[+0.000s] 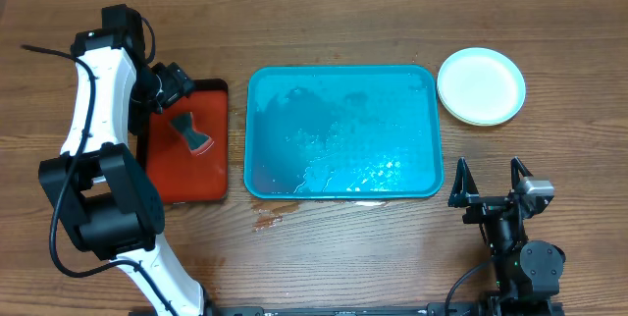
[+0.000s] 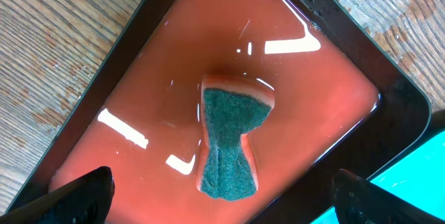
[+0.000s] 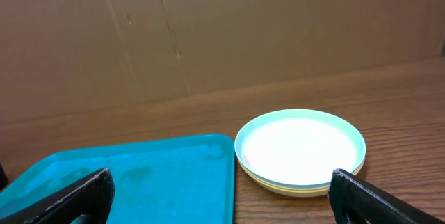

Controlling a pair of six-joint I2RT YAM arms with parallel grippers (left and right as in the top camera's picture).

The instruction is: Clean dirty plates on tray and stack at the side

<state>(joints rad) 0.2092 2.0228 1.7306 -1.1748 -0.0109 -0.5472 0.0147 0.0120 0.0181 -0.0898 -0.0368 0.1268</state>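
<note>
The plates were seen stacked on the tabletop at the far right, just beside the tray's far right corner, the light blue one uppermost with a yellow-green rim showing beneath, so the stacking was judged to be done. The tray was left wet and bare of plates in the middle. The sponge was laid flat, scouring side up, in the shallow liquid of the red tray at the left, presumably parked there to keep the drips contained. The left end effector was held above the sponge with its fingers spread wide and nothing gripped. The right end effector was held wide and empty at the near right, well apart from the plates.
</note>
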